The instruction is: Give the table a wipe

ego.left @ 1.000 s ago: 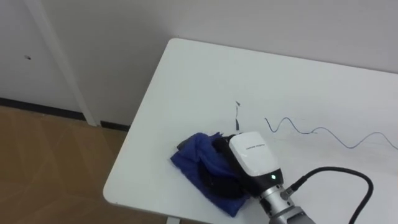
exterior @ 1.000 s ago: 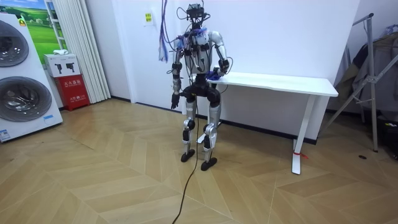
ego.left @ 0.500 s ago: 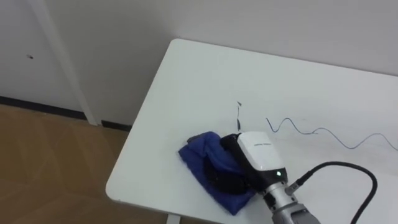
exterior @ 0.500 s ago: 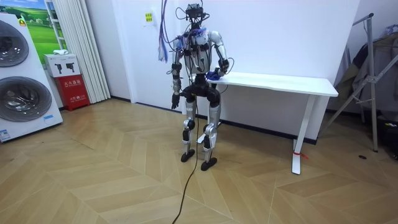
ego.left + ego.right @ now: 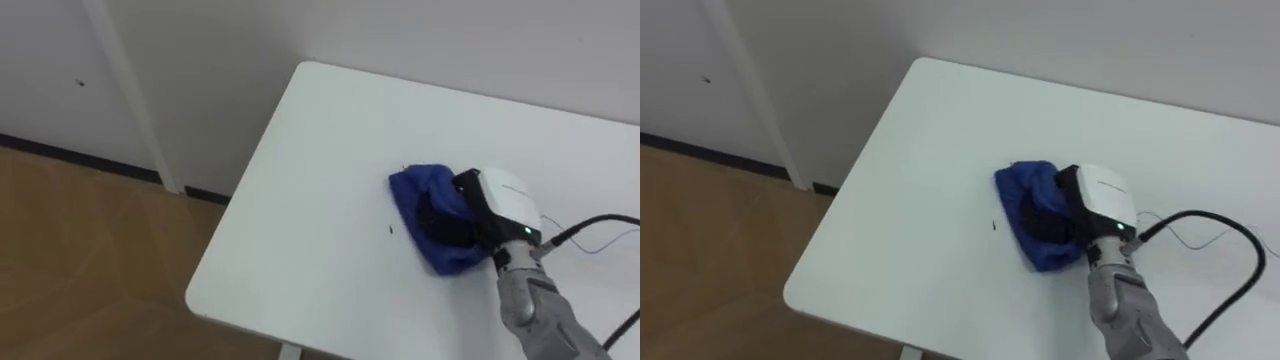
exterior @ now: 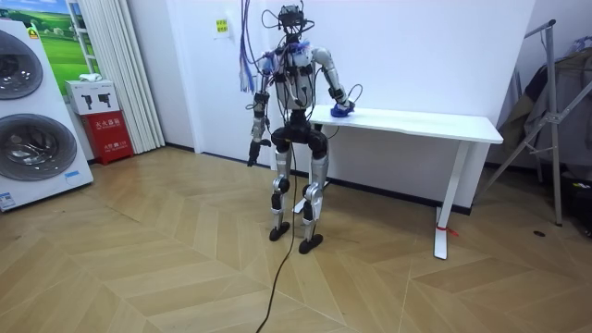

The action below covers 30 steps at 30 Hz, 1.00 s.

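View from the robot's head, looking down at the corner of a white table (image 5: 300, 200) that fills the center and right of the frame. A wooden floor (image 5: 80, 260) lies at lower left and a pale wall (image 5: 200, 60) runs across the top. A bunched blue cloth (image 5: 408, 188) lies on the tabletop right of center, well in from the table's edges. The robot's right hand (image 5: 505, 200) comes in from the lower right and rests on top of the cloth, white back facing up. Its dark fingers (image 5: 440, 222) bend down over the fabric and grip it. 1 small dark mark (image 5: 390, 229) sits on the bare surface just left of the cloth.

In the room view, the robot stands upright at the table's end on the room view's left, right arm stretched out over the tabletop. Its left hand (image 6: 252, 159) hangs by its side, open.
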Motion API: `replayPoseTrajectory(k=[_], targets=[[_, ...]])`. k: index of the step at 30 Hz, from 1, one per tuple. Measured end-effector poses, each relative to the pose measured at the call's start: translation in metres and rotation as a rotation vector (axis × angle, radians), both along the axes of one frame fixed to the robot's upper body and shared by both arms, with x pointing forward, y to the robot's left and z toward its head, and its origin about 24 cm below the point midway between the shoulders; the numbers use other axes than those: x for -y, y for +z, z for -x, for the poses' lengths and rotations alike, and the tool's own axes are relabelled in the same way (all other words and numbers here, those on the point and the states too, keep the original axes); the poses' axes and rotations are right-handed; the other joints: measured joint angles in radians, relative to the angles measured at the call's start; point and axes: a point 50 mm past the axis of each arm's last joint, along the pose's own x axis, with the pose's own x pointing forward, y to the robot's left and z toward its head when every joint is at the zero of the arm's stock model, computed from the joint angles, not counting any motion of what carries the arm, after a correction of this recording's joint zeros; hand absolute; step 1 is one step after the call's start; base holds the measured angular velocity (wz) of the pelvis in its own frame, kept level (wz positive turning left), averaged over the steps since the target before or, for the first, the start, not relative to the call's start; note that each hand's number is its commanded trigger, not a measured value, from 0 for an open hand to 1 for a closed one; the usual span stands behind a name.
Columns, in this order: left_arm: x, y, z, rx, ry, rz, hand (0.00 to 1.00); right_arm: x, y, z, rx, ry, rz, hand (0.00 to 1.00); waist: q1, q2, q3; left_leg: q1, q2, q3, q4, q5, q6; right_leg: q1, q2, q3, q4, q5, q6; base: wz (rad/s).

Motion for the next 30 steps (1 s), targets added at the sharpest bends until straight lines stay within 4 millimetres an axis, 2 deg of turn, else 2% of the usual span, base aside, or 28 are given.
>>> replayPoseTrajectory(k=[3, 5, 7, 11, 16, 18, 20, 21, 22, 24, 25, 26, 27, 28, 29, 30], targets=[[-0.007, 0.003, -0.002, 0.013, 0.000, -0.019, 0.00, 0.016, -0.006, 0.014, -0.004, -0.079, 0.003, 1.00, -0.025, 0.000, -0.0008, 0.014, -0.004, -0.012, -0.002, 0.002, 0.003, 0.021, -0.004, 0.000, -0.002, 0.000, 0.001, 0.21], [-0.011, 0.005, -0.001, 0.033, 0.026, -0.033, 0.00, 0.030, -0.013, 0.028, -0.013, -0.149, 0.004, 1.00, -0.043, -0.002, -0.0048, 0.018, -0.004, -0.012, -0.002, 0.002, 0.003, 0.028, -0.007, -0.006, 0.000, 0.000, 0.002, 0.04], [-0.015, 0.007, -0.002, 0.047, 0.045, -0.043, 0.00, 0.042, -0.019, 0.039, -0.022, -0.208, 0.004, 1.00, -0.051, -0.004, -0.0083, 0.020, -0.004, -0.011, -0.001, 0.002, 0.004, 0.030, -0.009, -0.012, 0.000, 0.001, 0.004, -0.02], [-0.018, 0.008, -0.002, 0.058, 0.060, -0.069, 0.00, 0.064, -0.024, 0.054, -0.031, -0.323, 0.021, 1.00, -0.069, -0.005, -0.0095, 0.017, -0.004, -0.002, 0.007, 0.002, 0.004, 0.035, -0.010, -0.004, 0.001, 0.003, 0.007, -0.02], [-0.017, 0.008, -0.003, 0.070, 0.057, -0.083, 0.00, 0.069, -0.026, 0.059, -0.037, -0.359, 0.027, 1.00, -0.073, -0.002, -0.0120, 0.017, -0.006, 0.002, 0.016, 0.001, 0.005, 0.043, -0.007, -0.017, 0.002, 0.004, 0.009, -0.03], [-0.015, 0.007, -0.006, 0.078, 0.060, -0.076, 0.00, 0.068, -0.024, 0.056, -0.044, -0.354, 0.038, 1.00, -0.067, 0.001, -0.0124, 0.013, -0.005, 0.003, 0.014, 0.001, 0.005, 0.042, -0.005, -0.013, 0.003, 0.003, 0.010, -0.07], [-0.010, 0.005, -0.007, 0.066, 0.052, -0.062, 0.00, 0.062, -0.020, 0.047, -0.067, -0.315, 0.077, 1.00, -0.038, 0.009, -0.0122, 0.015, 0.001, 0.014, 0.016, 0.004, 0.002, 0.029, -0.001, 0.000, 0.008, 0.003, 0.010, -0.23], [-0.009, 0.005, -0.008, 0.067, 0.049, -0.060, 0.00, 0.060, -0.018, 0.044, -0.072, -0.302, 0.091, 1.00, -0.037, 0.009, -0.0121, 0.013, 0.002, 0.015, 0.016, 0.006, 0.000, 0.025, 0.000, -0.001, 0.011, 0.003, 0.009, -0.13], [-0.007, 0.004, -0.012, 0.069, 0.047, -0.054, 0.00, 0.053, -0.014, 0.037, -0.079, -0.266, 0.114, 1.00, -0.031, 0.005, -0.0079, 0.012, 0.005, 0.016, 0.012, 0.011, -0.004, 0.018, 0.001, 0.001, 0.019, 0.003, 0.009, -0.16], [-0.003, 0.002, -0.019, 0.073, 0.042, -0.044, 0.00, 0.034, -0.007, 0.023, -0.089, -0.183, 0.132, 1.00, 0.006, 0.005, -0.0059, 0.011, 0.015, 0.044, 0.002, 0.016, -0.007, 0.001, 0.007, 0.027, 0.022, 0.004, -0.002, -0.41], [-0.001, 0.001, -0.024, 0.074, 0.027, -0.039, 0.00, 0.013, 0.000, 0.010, -0.077, -0.088, 0.164, 1.00, 0.028, 0.001, -0.0051, 0.006, 0.023, 0.062, -0.001, 0.019, -0.011, -0.014, 0.013, 0.041, 0.025, 0.008, -0.010, -0.40], [0.000, 0.000, -0.030, 0.074, 0.016, -0.035, 0.00, -0.012, 0.009, -0.005, -0.053, 0.016, 0.183, 1.00, 0.033, 0.001, -0.0028, -0.001, 0.026, 0.068, -0.001, 0.022, -0.016, -0.021, 0.019, 0.049, 0.024, 0.011, -0.013, -0.31], [0.001, 0.000, -0.033, 0.075, 0.012, -0.033, 0.00, -0.024, 0.012, -0.011, -0.045, 0.066, 0.183, 1.00, 0.041, -0.002, -0.0002, -0.002, 0.029, 0.072, -0.003, 0.024, -0.018, -0.027, 0.021, 0.055, 0.025, 0.012, -0.016, -0.09], [0.001, -0.001, -0.036, 0.074, 0.005, -0.030, 0.00, -0.048, 0.017, -0.024, -0.035, 0.141, 0.162, 1.00, 0.061, -0.007, 0.0102, -0.002, 0.033, 0.076, -0.004, 0.025, -0.019, -0.029, 0.025, 0.055, 0.023, 0.014, -0.020, 0.00], [0.002, -0.001, -0.042, 0.087, 0.001, -0.027, 0.00, -0.064, 0.021, -0.032, -0.027, 0.192, 0.142, 1.00, 0.080, -0.016, 0.0143, -0.004, 0.034, 0.072, -0.004, 0.025, -0.020, -0.033, 0.027, 0.051, 0.017, 0.015, -0.020, 0.04], [0.003, -0.001, -0.043, 0.087, 0.000, -0.025, 0.00, -0.069, 0.024, -0.035, -0.025, 0.210, 0.131, 1.00, 0.092, -0.018, 0.0135, -0.007, 0.034, 0.069, -0.003, 0.025, -0.020, -0.035, 0.027, 0.049, 0.017, 0.015, -0.020, 0.16]])
